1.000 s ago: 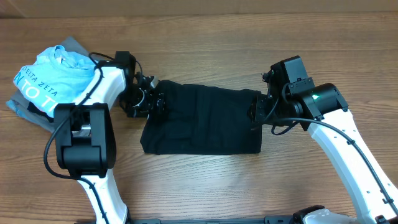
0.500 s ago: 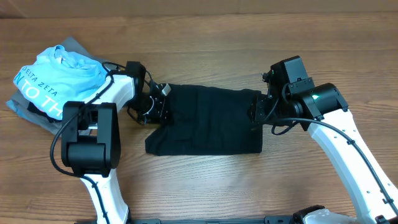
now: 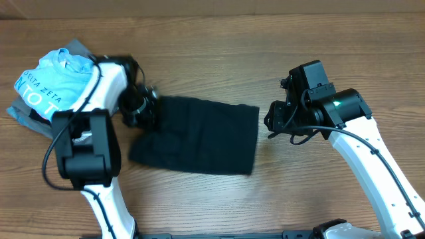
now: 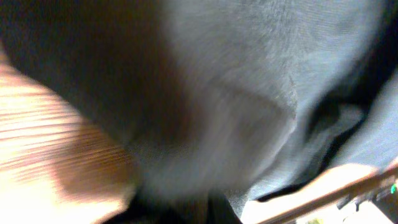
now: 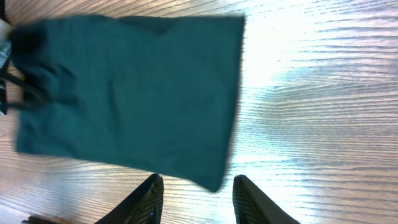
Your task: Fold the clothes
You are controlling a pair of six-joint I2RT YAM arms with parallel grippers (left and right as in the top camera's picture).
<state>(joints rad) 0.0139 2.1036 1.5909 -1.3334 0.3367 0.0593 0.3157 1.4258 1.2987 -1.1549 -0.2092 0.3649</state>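
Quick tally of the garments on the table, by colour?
Black: at least 2, the black T-shirt and a black layer under the light-blue tee
Light blue: 1, the light-blue tee with white lettering
Grey: at least 1, the grey fabric under that tee; its layers can't be told apart
Total: at least 4

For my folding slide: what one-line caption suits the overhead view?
Left gripper shut on the folded black soft-fabric T-shirt at its left edge; right gripper open, clear of it.

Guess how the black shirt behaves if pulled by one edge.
Probably floppy: the shirt lies flat, creased, bunching by the left hand. Likely light, thin fabric. Should slide on the smooth table, perhaps skewing, as its edges already sit askew.
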